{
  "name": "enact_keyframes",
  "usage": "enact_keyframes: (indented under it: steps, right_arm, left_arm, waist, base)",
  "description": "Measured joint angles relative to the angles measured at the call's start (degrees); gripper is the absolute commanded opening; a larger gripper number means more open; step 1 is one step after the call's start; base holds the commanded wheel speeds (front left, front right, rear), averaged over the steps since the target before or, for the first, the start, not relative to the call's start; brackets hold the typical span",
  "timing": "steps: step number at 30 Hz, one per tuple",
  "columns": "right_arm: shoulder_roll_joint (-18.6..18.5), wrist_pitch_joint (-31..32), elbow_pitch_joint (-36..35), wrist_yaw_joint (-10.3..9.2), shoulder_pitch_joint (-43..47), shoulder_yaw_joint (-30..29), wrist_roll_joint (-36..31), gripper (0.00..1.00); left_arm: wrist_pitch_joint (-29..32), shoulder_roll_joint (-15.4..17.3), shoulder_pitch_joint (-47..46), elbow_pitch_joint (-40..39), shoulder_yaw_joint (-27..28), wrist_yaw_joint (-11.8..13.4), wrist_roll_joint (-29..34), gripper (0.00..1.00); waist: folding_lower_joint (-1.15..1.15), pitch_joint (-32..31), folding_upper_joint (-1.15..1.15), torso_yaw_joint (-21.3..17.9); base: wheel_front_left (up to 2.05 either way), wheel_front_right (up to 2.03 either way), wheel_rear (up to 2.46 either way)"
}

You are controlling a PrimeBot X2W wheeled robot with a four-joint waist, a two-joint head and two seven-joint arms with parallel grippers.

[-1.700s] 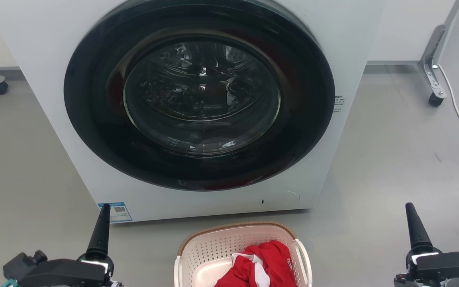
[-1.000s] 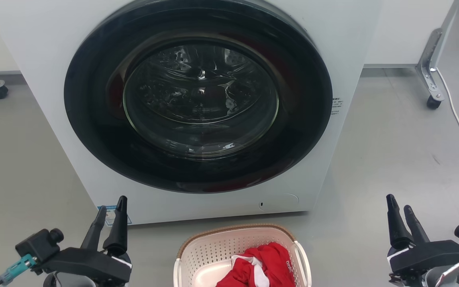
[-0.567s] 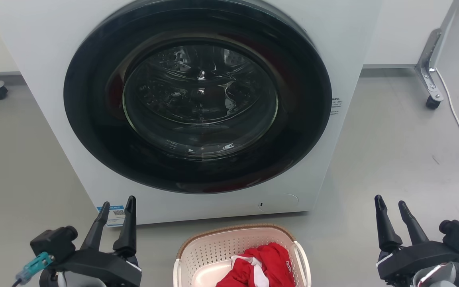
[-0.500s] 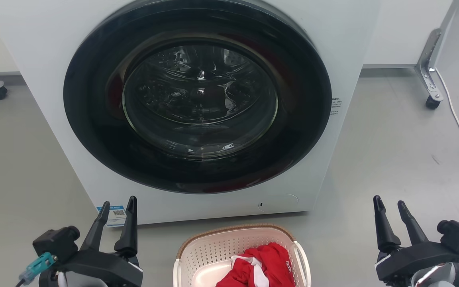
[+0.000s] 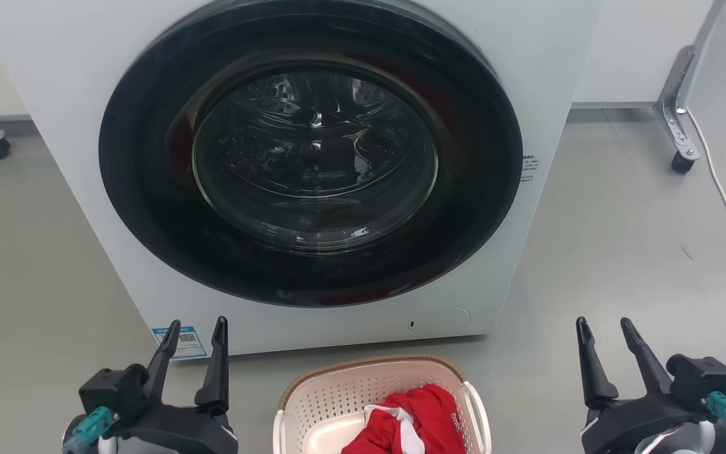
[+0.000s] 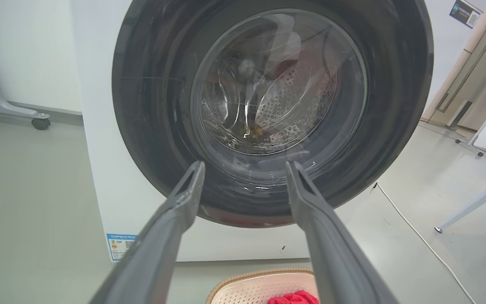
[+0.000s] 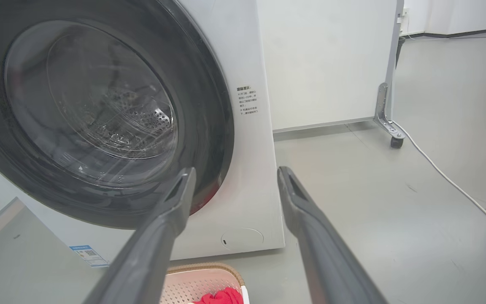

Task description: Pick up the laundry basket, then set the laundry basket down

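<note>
1. Washer point(image 5: 312, 170): white front-loader at 12 o'clock, door shut. Unmoved.
2. Basket point(image 5: 325, 403): on the floor at 6 o'clock, just before the washer's foot. It sits in the same place as 1.7 s ago, untouched and not yet lifted.
3. Left gripper point(image 5: 198, 323): at 8 o'clock of the basket, fingers apart, empty. Earlier it showed as one dark spike farther out; since then it has turned to show both fingers and drifted inward.
4. Right gripper point(image 5: 603, 321): at 4 o'clock, well apart from the basket, fingers apart, empty. Same change, mirrored.
5. Garment point(image 5: 420, 416): red, heaped inside the basket.

Note: the arms appear to be bracketing the basket for a two-sided lift. The reach down remains.
</note>
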Motion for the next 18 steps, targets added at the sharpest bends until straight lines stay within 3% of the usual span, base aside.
enact_keyframes:
  steps: [18]
  right_arm:
    - [-0.7,-3.6,2.2,-2.2,-0.1,2.7,-10.1,1.0]
  left_arm:
    - [-0.9,0.3,0.3,1.6,-1.5,2.7,9.2,1.0]
  waist:
    - [0.0,-0.4,0.0,-0.2]
  base:
    - [0.0,0.0,0.0]
